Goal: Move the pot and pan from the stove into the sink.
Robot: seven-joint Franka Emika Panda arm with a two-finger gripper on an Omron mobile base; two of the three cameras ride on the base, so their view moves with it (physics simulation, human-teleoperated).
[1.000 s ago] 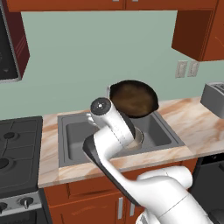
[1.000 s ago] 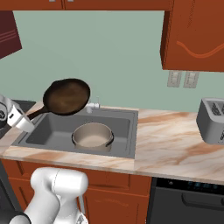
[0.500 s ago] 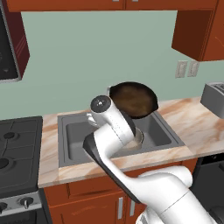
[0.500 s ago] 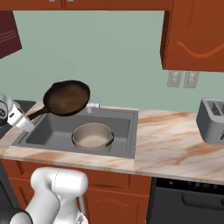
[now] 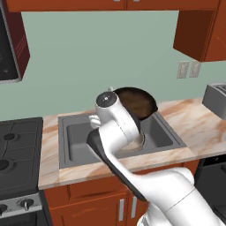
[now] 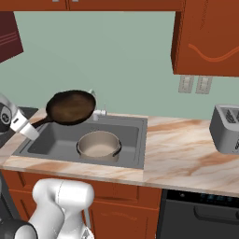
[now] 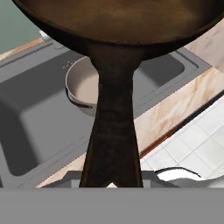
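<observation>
Right base view: the pan [image 6: 71,107] hangs tilted in the air above the sink [image 6: 51,138], its long handle running down-left to the gripper [image 6: 33,126], whose jaws are narrowly closed on the handle's end; the pot [image 6: 98,145] sits in the basin, below and just right of the pan.

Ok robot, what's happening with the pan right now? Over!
Gripper shut on pan handle. Pan held above sink. Pot already in basin, beneath it.

Even, flat rendered light; soft shadows; no glare; hand view perhaps slightly soft.
</observation>
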